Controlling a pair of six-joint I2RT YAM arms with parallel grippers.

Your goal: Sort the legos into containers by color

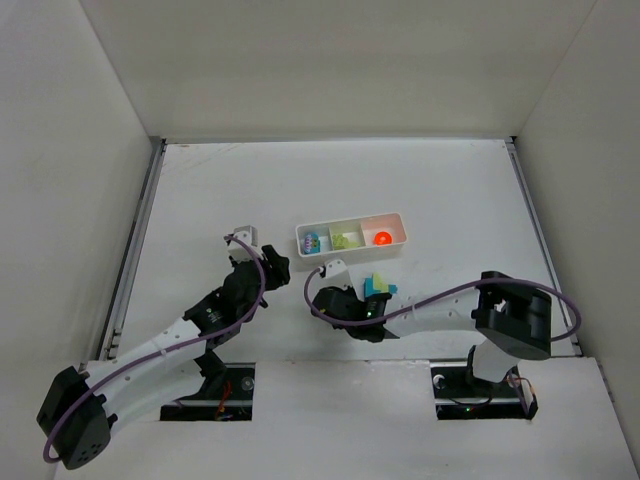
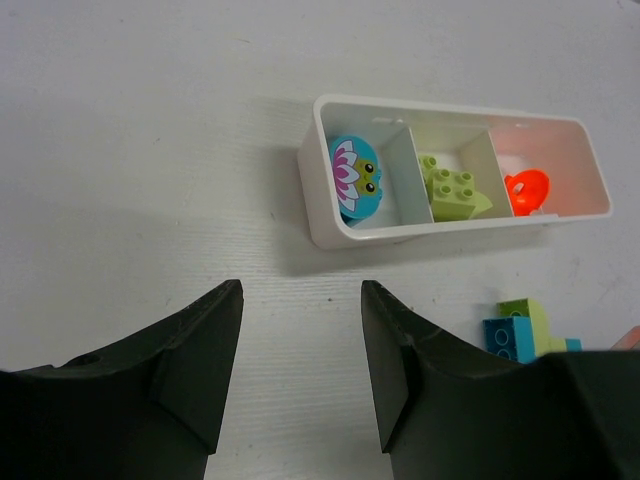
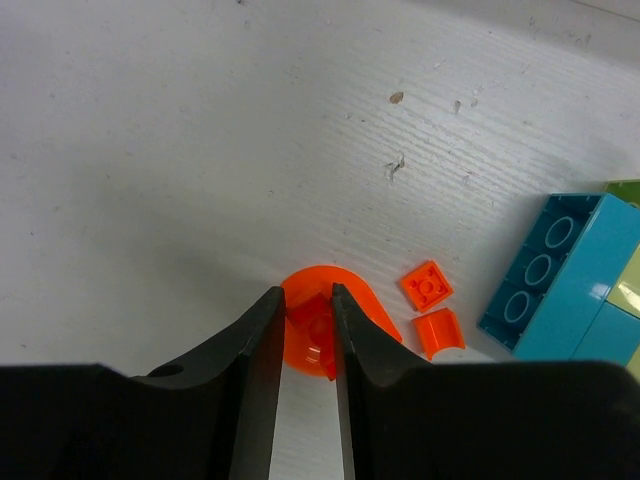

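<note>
Right claw: fingers pressed almost together, pinching the raised middle of an orange-red rounded flat plastic lego. Cannot tell from the wrist view whether the piece rests on the white table or is just off it.

Just beside it on the table lie a small orange-red square tile and a small orange-red curved piece, apart from each other. Near these is a teal-blue plastic brick, touching a light yellow-green brick at the frame edge.

Left claw: about half open, holding nothing, over bare table near the long shallow white plastic tray.

Tray compartments, from the left wrist view:
- Left: teal-blue rounded piece with flower print, leaning on the wall.
- Middle: light yellow-green studded brick.
- Right: orange-red piece.
</note>
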